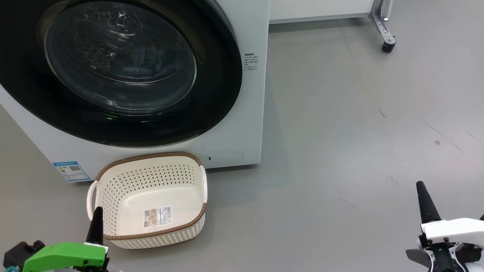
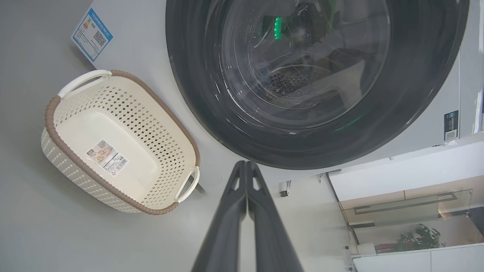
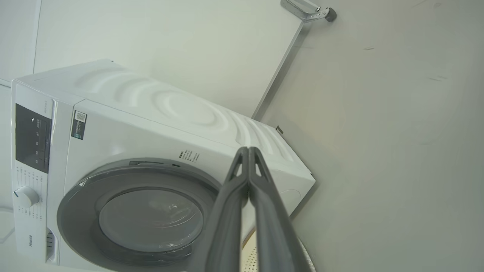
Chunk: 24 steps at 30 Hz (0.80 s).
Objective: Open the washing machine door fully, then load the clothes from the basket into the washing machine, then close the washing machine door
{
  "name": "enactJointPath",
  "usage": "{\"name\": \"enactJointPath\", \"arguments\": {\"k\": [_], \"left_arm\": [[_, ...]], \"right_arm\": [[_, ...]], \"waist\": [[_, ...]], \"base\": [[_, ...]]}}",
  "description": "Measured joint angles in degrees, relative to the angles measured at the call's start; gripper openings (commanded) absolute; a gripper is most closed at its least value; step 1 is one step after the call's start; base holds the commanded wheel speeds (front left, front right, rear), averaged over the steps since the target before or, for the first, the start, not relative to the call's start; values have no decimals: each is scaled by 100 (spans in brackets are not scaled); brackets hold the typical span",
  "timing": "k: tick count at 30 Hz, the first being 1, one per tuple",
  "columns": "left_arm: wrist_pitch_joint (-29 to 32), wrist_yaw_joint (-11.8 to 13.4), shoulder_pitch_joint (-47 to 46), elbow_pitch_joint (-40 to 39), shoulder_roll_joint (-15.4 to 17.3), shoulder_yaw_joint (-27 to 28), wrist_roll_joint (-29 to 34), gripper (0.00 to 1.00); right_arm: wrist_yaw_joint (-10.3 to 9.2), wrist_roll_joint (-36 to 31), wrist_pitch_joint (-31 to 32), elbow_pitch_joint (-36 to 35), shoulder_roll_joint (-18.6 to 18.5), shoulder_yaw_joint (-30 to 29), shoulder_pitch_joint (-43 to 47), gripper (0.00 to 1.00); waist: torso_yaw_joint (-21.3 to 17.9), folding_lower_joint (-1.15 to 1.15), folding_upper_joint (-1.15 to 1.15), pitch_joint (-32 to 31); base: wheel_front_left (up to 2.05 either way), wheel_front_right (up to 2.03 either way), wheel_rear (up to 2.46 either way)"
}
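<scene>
Basket (image 1: 151,177) with label (image 1: 158,216) on its floor; washing machine door (image 1: 113,71) closed

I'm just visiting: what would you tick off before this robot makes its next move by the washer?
1. The washing machine door closed against the front: ok.
2. The basket empty, just a label on its floor: ok.
3. The clothes inside the drum: cannot tell, the door's glass is dark and reflective.
4. The left tool shut, holding nothing: ok.
5. The right tool shut, holding nothing: ok.
6. Both tools apart from door and basket: ok.
</scene>
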Motion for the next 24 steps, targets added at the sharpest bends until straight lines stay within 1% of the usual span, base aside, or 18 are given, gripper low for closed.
{"name": "enactJointPath", "arguments": {"k": [7, 13, 24], "left_arm": [[109, -16, -115, 83, 14, 16, -469, 0], [230, -16, -229, 111, 20, 30, -871, 0], [438, -24, -394, 183, 31, 57, -1617, 0]], "right_arm": [[92, 599, 127, 113, 11, -88, -107, 0], [115, 1101, 229, 221, 22, -151, -212, 0], [229, 2030, 408, 414, 48, -274, -368, 0]], "waist": [[-16, 0, 0, -4], [-29, 0, 0, -7], [-54, 0, 0, -12]], "base": [[0, 0, 0], [0, 0, 0], [0, 0, 0]]}}
